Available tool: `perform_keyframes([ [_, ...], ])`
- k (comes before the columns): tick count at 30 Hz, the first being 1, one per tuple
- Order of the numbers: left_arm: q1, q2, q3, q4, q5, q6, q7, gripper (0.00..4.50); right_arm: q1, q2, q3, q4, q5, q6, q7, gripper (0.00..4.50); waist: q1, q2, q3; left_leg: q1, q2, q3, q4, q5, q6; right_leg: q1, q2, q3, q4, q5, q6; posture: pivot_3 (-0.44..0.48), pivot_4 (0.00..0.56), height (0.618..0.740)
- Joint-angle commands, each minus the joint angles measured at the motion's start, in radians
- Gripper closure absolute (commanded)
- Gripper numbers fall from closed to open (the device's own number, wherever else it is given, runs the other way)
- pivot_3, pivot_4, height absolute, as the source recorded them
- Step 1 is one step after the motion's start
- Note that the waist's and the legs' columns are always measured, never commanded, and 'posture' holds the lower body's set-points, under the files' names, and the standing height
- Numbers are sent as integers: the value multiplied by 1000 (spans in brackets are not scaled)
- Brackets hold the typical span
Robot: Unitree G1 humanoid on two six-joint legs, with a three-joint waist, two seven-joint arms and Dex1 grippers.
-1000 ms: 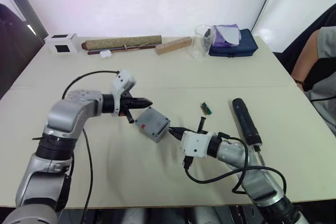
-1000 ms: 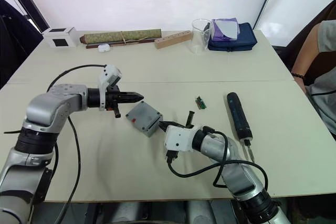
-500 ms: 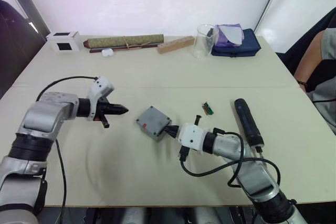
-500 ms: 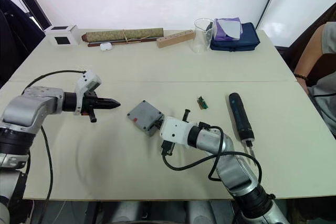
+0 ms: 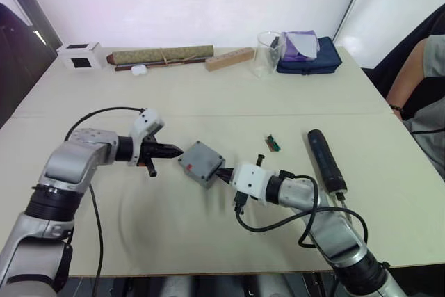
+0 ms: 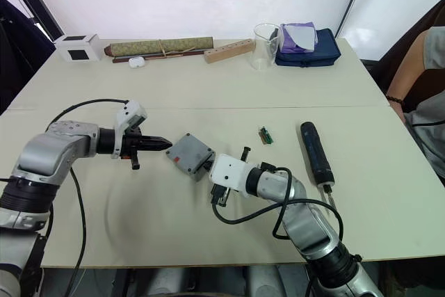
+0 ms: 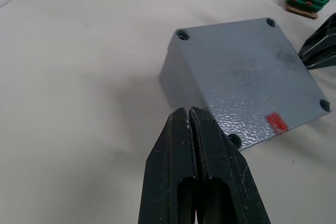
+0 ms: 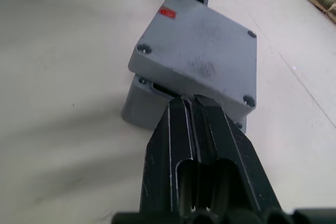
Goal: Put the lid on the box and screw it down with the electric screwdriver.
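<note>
The grey lid [image 8: 202,59], with a small red mark near one corner, lies askew on the grey box [image 8: 137,109]; a gap shows under its edge. Both sit mid-table [image 5: 201,163]. My right gripper [image 5: 222,173] is shut, and its fingertips [image 8: 185,104] touch the box's rim under the lid. From the opposite side my left gripper [image 5: 176,150] points at the box, shut and empty, its fingertips [image 7: 189,114] just short of the lid's edge. The black electric screwdriver [image 5: 325,160] lies on the table to the right, away from both grippers.
A green bit holder [image 5: 274,145] lies between box and screwdriver. Along the far edge stand a white cube [image 5: 81,55], a rolled mat [image 5: 163,54], a wooden block [image 5: 229,59], a glass beaker [image 5: 268,53] and a blue pouch [image 5: 311,58]. A person [image 5: 425,92] sits at the right.
My left gripper drew back to the left, then returned close to the box. The right gripper shifted slightly at the box's edge. The camera shifted slightly.
</note>
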Motion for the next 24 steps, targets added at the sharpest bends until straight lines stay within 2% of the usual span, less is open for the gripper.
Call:
perform_keyframes([
  [1,-20,-2,3,-31,-12,6,2,4500,-21,13,5,-13,7,-2,-14,4482,0,0,0,0,0,0,0,0,0,0,0,0,0,0,0,0,150,740],
  [14,-56,-48,-16,-19,-10,14,20,4500,-28,9,13,5,5,-1,-24,4482,0,0,0,0,0,0,0,0,0,0,0,0,0,0,0,0,150,740],
  [24,-27,-57,-37,-51,-12,10,17,4500,-14,-6,11,-27,12,9,-22,4482,0,0,0,0,0,0,0,0,0,0,0,0,0,0,0,0,150,740],
])
